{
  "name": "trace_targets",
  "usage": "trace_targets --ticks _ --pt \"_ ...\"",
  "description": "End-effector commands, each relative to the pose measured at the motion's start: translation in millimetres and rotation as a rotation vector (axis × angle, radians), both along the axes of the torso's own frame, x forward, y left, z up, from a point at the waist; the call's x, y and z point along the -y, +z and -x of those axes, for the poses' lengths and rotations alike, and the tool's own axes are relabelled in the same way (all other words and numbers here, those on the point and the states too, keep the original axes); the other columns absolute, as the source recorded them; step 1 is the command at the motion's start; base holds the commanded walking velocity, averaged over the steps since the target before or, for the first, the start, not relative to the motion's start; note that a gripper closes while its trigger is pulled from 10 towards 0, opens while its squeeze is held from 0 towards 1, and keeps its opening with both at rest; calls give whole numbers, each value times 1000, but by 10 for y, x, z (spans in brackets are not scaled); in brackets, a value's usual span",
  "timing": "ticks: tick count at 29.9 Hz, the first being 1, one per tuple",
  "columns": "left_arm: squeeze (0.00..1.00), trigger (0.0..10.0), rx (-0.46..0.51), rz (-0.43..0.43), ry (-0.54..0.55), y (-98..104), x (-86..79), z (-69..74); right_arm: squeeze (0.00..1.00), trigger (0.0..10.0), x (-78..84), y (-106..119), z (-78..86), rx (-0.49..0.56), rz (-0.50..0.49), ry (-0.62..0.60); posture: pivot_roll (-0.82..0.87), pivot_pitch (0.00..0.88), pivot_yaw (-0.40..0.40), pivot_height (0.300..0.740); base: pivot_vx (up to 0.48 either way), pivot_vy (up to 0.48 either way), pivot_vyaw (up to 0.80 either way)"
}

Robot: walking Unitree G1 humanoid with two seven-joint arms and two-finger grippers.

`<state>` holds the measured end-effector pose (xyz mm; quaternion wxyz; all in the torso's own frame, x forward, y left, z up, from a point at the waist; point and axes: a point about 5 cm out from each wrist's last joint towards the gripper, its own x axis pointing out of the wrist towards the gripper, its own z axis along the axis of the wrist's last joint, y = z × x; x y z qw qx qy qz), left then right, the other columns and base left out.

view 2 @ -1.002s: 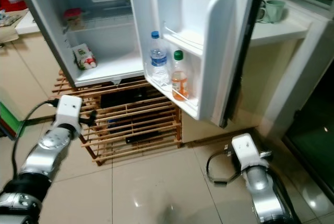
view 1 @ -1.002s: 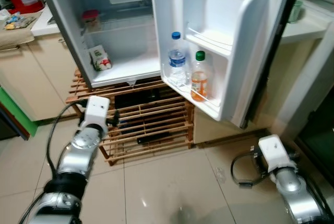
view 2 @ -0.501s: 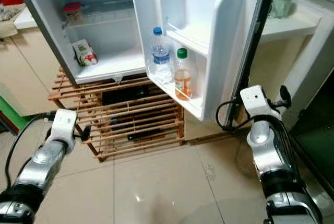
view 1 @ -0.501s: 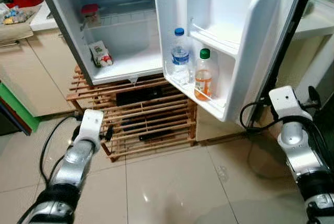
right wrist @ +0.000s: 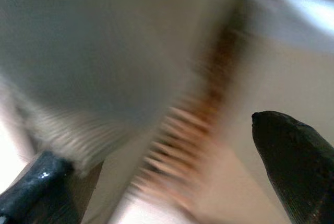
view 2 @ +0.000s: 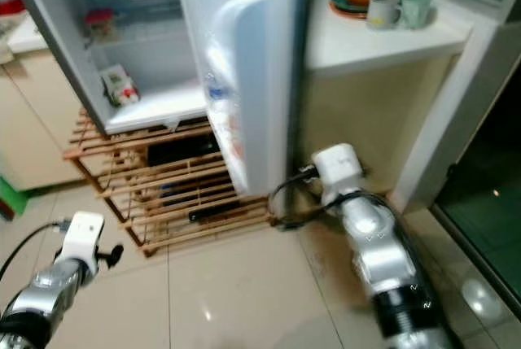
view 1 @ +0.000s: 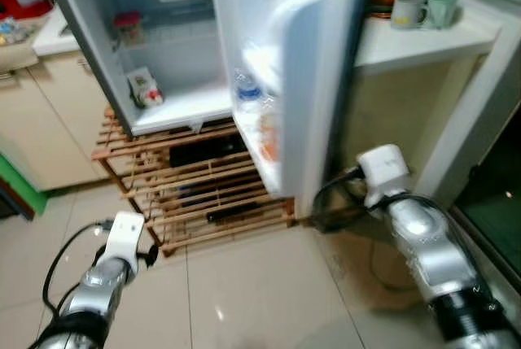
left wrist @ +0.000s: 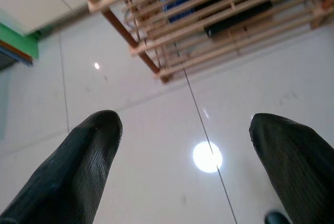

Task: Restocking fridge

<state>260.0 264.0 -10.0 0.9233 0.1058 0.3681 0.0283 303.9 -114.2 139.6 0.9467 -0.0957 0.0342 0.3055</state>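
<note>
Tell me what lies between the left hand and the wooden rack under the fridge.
Only bare tiled floor lies between the open left hand and the wooden rack, as the left wrist view shows.

Both eyes look down at the fridge (view 1: 203,48) — only the left wrist faces floorward.
</note>
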Motion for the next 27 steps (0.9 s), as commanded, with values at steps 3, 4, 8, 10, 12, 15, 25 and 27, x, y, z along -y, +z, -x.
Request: trace_targets --ticks 3,4,8,10,12,15,25,27 --pt "0 10000 -102 3 28 -114 -143 199 12 10000 -228 245 166 -17 -127 232 -131 0 79 740 0 0 0" --pt "0 10000 -112 16 34 -131 -144 220 12 10000 -236 276 189 -43 -167 269 -128 0 77 740 0 0 0" --pt "0 10000 15 50 58 -28 -127 107 8 10000 74 124 -169 -26 -120 -77 -111 0 70 740 0 0 0" --pt "0 10000 86 67 59 64 -113 14 12 10000 157 94 -230 -20 -105 -172 -110 0 70 740 0 0 0" --pt "0 10000 248 80 46 331 -74 -209 12 10000 267 69 -284 14 -75 -302 -103 0 67 740 0 0 0" --pt "0 10000 400 92 30 648 -17 -416 12 10000 293 51 -294 37 -79 -366 -97 0 67 740 0 0 0" --pt "0 10000 787 127 -49 1511 316 -677 12 10000 71 -89 -271 107 -85 -382 -85 0 73 740 187 279 0" --pt "0 10000 786 124 -111 1532 454 -677 12 10000 79 -137 -250 94 -104 -383 -85 0 74 740 137 428 0"
